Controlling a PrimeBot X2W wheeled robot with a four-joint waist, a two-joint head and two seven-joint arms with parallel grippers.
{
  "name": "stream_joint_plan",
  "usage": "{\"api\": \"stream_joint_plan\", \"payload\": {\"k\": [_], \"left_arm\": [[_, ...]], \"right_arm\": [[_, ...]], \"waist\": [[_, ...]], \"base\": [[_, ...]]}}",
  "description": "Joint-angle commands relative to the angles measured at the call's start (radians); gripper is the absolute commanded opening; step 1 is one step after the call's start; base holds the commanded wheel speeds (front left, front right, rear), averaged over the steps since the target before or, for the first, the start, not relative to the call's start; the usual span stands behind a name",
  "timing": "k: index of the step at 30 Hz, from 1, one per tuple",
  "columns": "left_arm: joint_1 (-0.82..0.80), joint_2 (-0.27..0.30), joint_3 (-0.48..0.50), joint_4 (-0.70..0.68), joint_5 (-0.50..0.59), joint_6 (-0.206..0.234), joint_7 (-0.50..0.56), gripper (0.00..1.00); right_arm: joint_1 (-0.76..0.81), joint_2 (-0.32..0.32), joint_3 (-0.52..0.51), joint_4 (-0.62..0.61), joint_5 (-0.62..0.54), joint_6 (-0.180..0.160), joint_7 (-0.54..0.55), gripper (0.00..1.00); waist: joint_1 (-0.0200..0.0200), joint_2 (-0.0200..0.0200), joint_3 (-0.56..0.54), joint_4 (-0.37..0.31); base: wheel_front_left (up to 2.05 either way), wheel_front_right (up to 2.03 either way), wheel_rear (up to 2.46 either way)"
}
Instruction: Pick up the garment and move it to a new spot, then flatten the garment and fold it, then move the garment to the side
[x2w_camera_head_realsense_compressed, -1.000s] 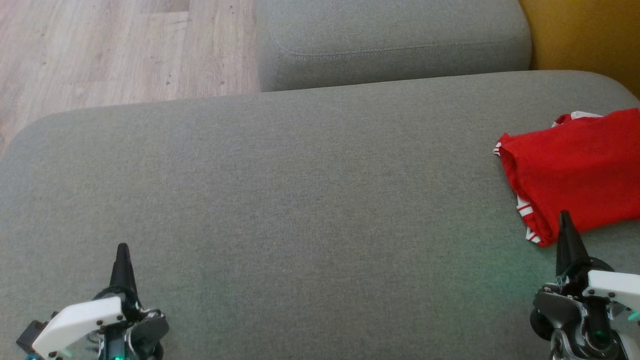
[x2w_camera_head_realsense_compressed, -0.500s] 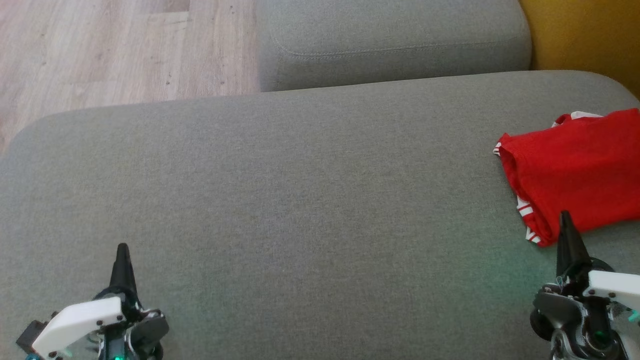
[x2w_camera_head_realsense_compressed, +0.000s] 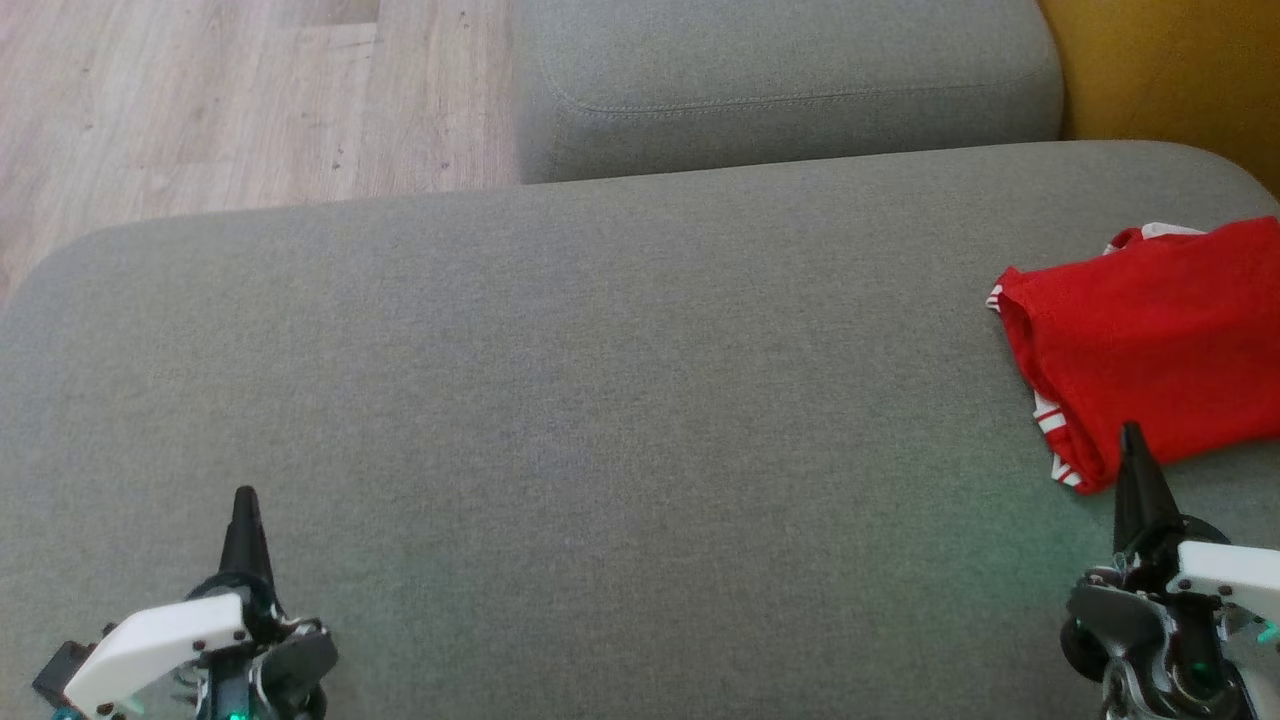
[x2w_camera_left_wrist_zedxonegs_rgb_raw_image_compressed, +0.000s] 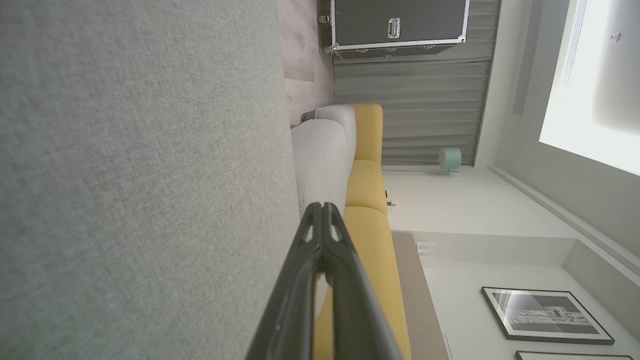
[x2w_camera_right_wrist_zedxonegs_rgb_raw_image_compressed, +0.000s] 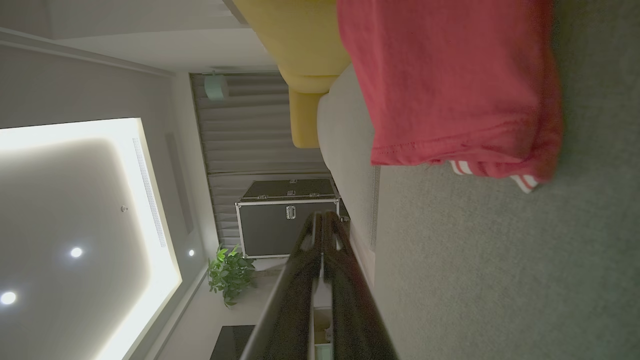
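Grey sofa, wood floor, yellow cushion

Broad grey seat cushion left bare across centre and left, right edge taken by red garment, second cushion set behind

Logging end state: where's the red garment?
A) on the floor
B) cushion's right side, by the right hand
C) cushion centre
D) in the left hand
B: the red garment lies at the right side of the grey cushion, just past the right hand.
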Motion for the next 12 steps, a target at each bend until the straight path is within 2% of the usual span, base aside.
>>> {"api": "stream_joint_plan", "payload": {"k": [1, 12], "left_arm": [[-0.050, 0.004, 0.040, -0.029, -0.005, -0.007, 0.004, 0.00], [-0.050, 0.004, 0.040, -0.029, -0.005, -0.007, 0.004, 0.00]], "right_arm": [[-0.054, -0.004, 0.020, -0.031, 0.000, -0.001, 0.006, 0.00], [-0.054, -0.004, 0.019, -0.031, -0.001, -0.001, 0.007, 0.00]], "waist": [[0.0000, 0.0000, 0.000, 0.000], [0.0000, 0.0000, 0.000, 0.000]], "base": [[0.00, 0.00, 0.00], [0.00, 0.00, 0.00]]}}
